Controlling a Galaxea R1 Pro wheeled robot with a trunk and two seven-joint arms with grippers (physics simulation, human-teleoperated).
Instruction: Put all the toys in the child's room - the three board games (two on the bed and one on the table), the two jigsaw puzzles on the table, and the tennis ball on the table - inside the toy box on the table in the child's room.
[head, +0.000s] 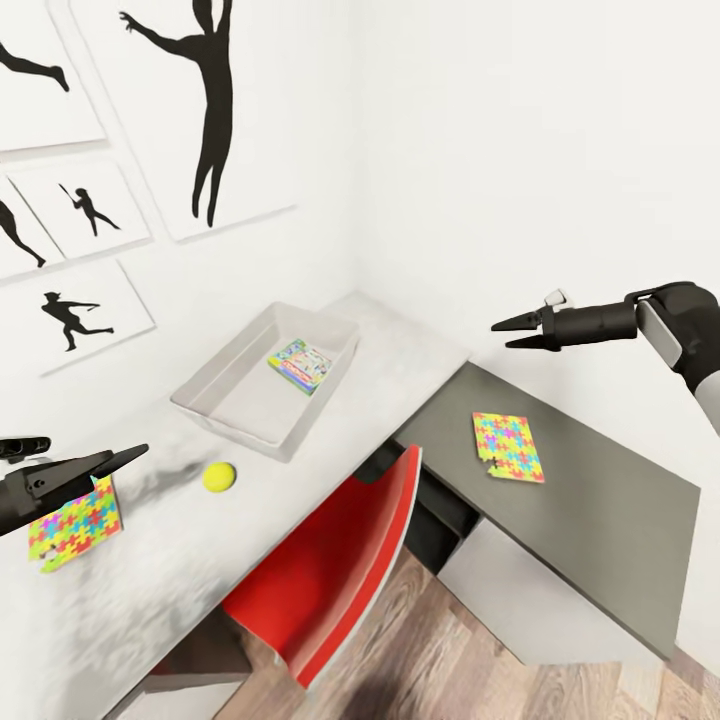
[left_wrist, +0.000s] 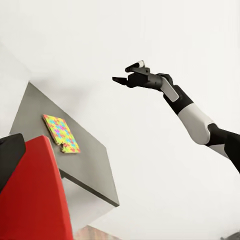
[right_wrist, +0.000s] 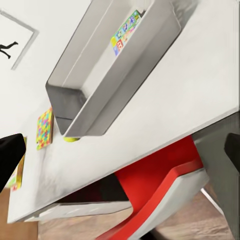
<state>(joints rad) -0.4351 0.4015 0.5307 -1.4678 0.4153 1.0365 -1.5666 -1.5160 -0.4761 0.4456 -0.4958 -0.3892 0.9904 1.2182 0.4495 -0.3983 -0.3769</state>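
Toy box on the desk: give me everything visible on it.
The shallow light grey rectangular toy box has sloping walls, rounded corners and an open top, and looks like matte plastic. It sits flat on the light grey desk top near the white wall, set at an angle to the desk's edges. Inside, one flat, brightly printed game box lies on its floor toward the far end. The small yellow-green tennis ball rests on the desk just outside its near wall. Neither gripper touches it.

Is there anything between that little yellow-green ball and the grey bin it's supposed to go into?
Nothing visible. The tennis ball sits on bare desk top just in front of the toy box. Only the box's own near wall has to be cleared; one board game already lies inside.
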